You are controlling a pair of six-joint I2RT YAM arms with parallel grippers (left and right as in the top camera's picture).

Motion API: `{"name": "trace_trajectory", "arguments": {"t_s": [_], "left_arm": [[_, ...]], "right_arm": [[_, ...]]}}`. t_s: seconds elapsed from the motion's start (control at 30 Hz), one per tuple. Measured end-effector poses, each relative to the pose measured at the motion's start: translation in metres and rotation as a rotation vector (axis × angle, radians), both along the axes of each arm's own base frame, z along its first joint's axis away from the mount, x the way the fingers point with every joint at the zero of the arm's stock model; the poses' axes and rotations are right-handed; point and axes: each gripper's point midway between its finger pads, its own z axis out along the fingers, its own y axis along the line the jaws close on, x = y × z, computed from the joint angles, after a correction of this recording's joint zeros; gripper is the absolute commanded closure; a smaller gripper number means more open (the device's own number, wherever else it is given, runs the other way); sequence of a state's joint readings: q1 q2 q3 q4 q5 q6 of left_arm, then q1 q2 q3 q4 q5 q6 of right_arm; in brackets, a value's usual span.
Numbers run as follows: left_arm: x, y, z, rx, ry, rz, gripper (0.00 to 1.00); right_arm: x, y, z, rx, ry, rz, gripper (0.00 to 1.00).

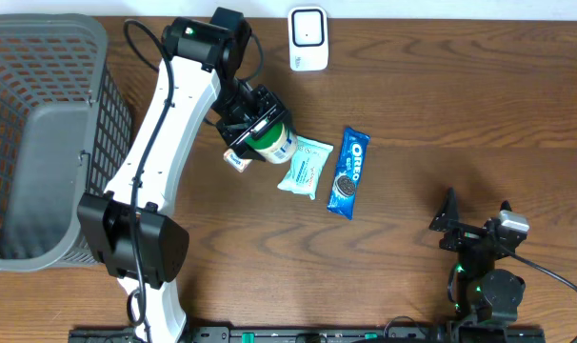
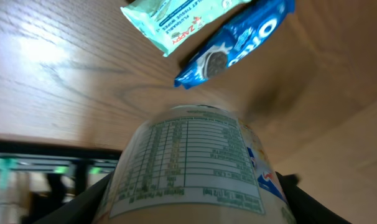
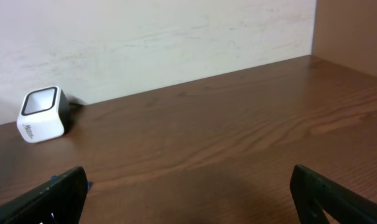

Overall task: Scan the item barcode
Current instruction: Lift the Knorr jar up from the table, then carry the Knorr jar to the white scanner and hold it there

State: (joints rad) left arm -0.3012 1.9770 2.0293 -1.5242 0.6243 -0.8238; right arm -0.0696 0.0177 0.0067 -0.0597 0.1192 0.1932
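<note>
Wooden table [image 1: 441,114]; my left claw [image 1: 255,129] clamps the bottle [image 1: 277,143], the nutrition panel and part of a logo showing. Scanner [image 1: 308,38] sits beyond the claw, so I'd roll the wrist slowly til the barcode faces its window. Right claw [image 1: 474,221] wide, empty.

The counter [image 1: 460,114] is of dark brown wood with a long grain that runs from side to side, and its surface is smooth and a little shiny. Soft light falls from above; near the left side the wood gives back a pale, wide gleam, and the shadows are weak. Behind the counter stands a plain off-white wall [image 3: 176,31] with some faint marks on it. At the right end, a brown panel [image 3: 356,31] rises beside this wall. A grey plastic basket [image 1: 41,143] with lattice walls stands on the left end of the counter. Along the near edge runs a black rail [image 1: 298,335].
</note>
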Motion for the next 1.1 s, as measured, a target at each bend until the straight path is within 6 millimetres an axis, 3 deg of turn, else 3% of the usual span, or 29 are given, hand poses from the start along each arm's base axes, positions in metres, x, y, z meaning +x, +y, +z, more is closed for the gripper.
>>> {"name": "trace_trajectory", "arguments": {"t_s": [0.23, 0.47, 0.5, 0.53, 0.73, 0.9, 1.0, 1.1], "left_arm": [[0.007, -0.003, 0.001, 0.014, 0.083, 0.182, 0.66], [0.008, -0.003, 0.001, 0.018, 0.104, 0.225, 0.66], [0.011, -0.004, 0.001, 0.012, 0.090, 0.220, 0.67], [0.014, -0.005, 0.001, 0.004, 0.067, 0.208, 0.78], [0.053, -0.026, 0.012, -0.089, -0.221, 0.056, 0.81], [0.083, -0.062, 0.040, -0.154, -0.551, -0.108, 0.80], [0.095, -0.075, 0.052, -0.121, -0.710, -0.173, 0.80], [0.113, -0.072, 0.055, -0.019, -0.830, -0.183, 0.78]], "right_arm": [[0.000, 0.000, 0.000, 0.000, 0.000, 0.000, 0.01], [0.000, 0.000, 0.000, 0.000, 0.000, 0.000, 0.01], [0.000, 0.000, 0.000, 0.000, 0.000, 0.000, 0.01], [0.000, 0.000, 0.000, 0.000, 0.000, 0.000, 0.01], [0.000, 0.000, 0.000, 0.000, 0.000, 0.000, 0.01], [0.000, 0.000, 0.000, 0.000, 0.000, 0.000, 0.01], [0.000, 0.000, 0.000, 0.000, 0.000, 0.000, 0.01], [0.000, 0.000, 0.000, 0.000, 0.000, 0.000, 0.01]]}}
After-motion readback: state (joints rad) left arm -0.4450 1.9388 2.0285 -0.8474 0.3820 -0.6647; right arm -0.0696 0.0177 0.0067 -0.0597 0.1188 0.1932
